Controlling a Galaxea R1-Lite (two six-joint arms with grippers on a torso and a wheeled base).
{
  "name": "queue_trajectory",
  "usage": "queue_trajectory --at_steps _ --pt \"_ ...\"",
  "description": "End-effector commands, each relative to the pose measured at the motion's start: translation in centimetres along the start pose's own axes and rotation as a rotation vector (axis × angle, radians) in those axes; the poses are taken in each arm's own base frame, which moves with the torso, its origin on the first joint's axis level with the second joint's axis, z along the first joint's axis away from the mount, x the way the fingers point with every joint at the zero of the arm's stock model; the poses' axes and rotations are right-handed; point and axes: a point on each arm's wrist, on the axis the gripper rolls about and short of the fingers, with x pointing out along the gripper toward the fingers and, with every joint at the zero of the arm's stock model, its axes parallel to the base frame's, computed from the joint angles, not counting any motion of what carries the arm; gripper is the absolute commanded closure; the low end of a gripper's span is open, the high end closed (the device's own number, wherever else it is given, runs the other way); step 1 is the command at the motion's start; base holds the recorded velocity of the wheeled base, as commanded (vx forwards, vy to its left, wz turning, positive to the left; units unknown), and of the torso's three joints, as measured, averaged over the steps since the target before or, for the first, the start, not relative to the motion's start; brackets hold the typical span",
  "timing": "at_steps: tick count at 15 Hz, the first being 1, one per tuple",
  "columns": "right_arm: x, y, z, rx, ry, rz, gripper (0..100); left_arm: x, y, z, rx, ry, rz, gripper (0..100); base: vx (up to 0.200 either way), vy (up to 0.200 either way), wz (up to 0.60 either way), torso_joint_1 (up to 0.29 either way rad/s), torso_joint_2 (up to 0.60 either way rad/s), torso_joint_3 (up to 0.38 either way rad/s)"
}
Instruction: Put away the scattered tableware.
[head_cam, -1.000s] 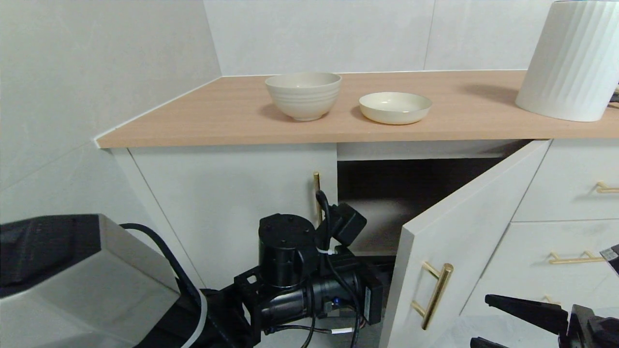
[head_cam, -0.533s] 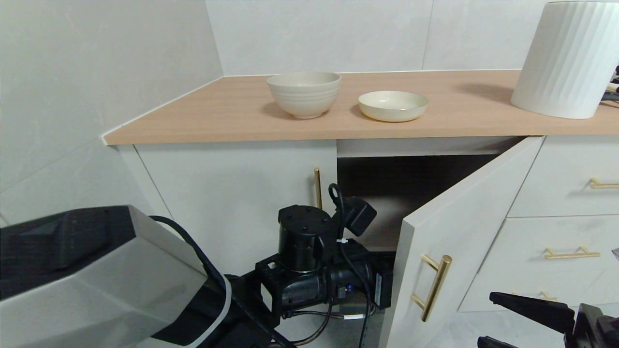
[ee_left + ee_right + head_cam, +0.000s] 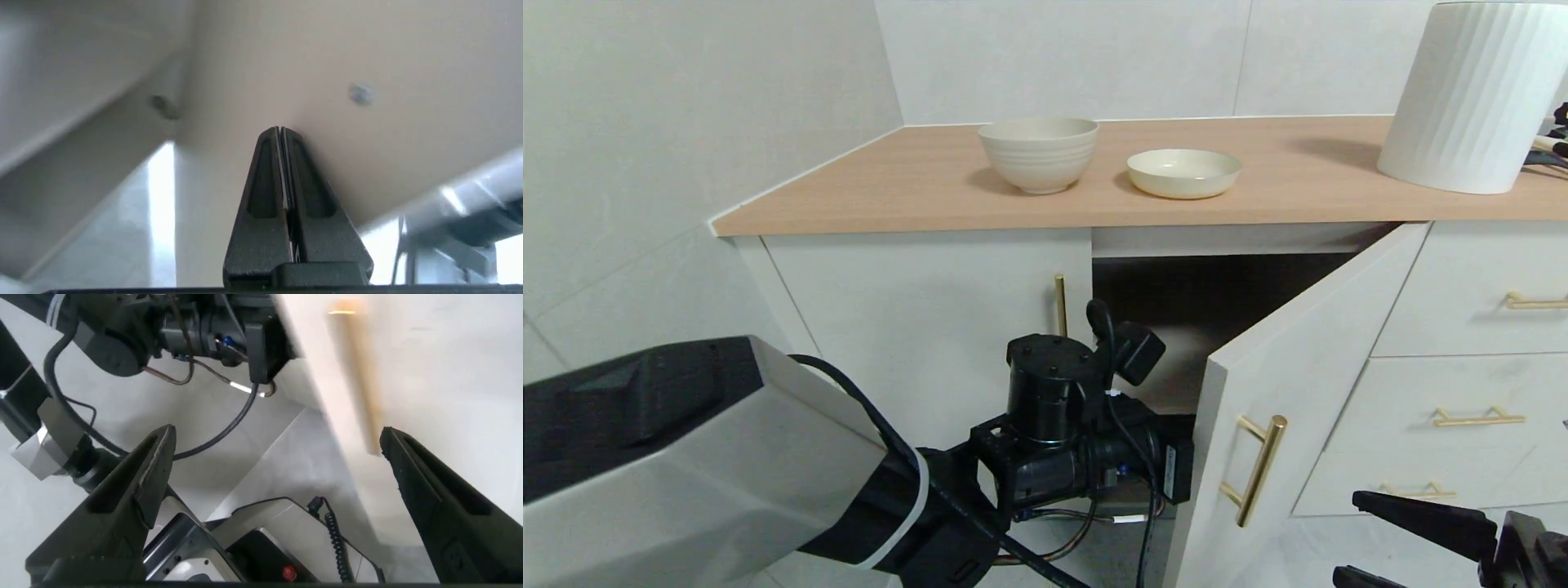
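A ribbed beige bowl [image 3: 1038, 153] and a shallow cream dish [image 3: 1183, 172] stand side by side on the wooden countertop [image 3: 890, 196]. Below them a white cabinet door [image 3: 1298, 392] with a gold handle [image 3: 1258, 469] hangs open, showing a dark compartment [image 3: 1176, 286]. My left arm [image 3: 1086, 449] is low in the opening, its end hidden behind the door's edge. In the left wrist view my left gripper [image 3: 279, 135] is shut and empty, its tips against a pale panel. My right gripper [image 3: 1346, 537] [image 3: 274, 449] is open and empty, low and just right of the door.
A tall white ribbed container [image 3: 1470, 98] stands at the countertop's right end. Drawers with gold handles [image 3: 1478, 418] lie right of the open door. The closed left door [image 3: 915, 327] has a handle [image 3: 1060, 304]. A tiled wall [image 3: 645, 163] closes the left side.
The head camera has shifted, so the whole scene sits a little differently. My left arm has moved slightly to the right, closer to the open door. The bowl and dish have not moved.
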Motion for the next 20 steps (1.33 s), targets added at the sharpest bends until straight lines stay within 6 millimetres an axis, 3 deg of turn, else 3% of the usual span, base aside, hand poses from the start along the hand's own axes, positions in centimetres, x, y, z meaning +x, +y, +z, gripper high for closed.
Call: queue_trajectory --at_steps 1,6,12,14,20 --pt "-0.1 0.0 0.0 -0.001 -0.005 0.003 0 0.7 0.2 0.2 0.001 -0.003 -0.004 100 0.000 0.000 0.00 0.000 0.00 0.000" --pt "-0.2 0.1 0.2 -0.002 -0.016 0.007 0 1.5 0.6 -0.2 -0.005 0.012 0.002 100 0.000 0.000 0.00 0.000 0.00 0.000" --pt "-0.8 0.6 1.2 -0.010 -0.071 0.030 0 1.9 -0.2 -0.2 0.002 0.010 -0.007 100 0.000 0.000 0.00 0.000 0.00 0.000" --pt "-0.8 0.6 1.1 -0.010 -0.067 0.028 0 2.1 -0.1 -0.3 0.001 0.013 -0.007 100 -0.200 0.000 0.00 0.010 0.00 0.000" --pt "-0.9 0.7 1.3 -0.012 -0.081 0.034 0 3.9 0.4 0.2 -0.004 0.024 0.006 100 0.000 0.000 0.00 0.000 0.00 0.000"
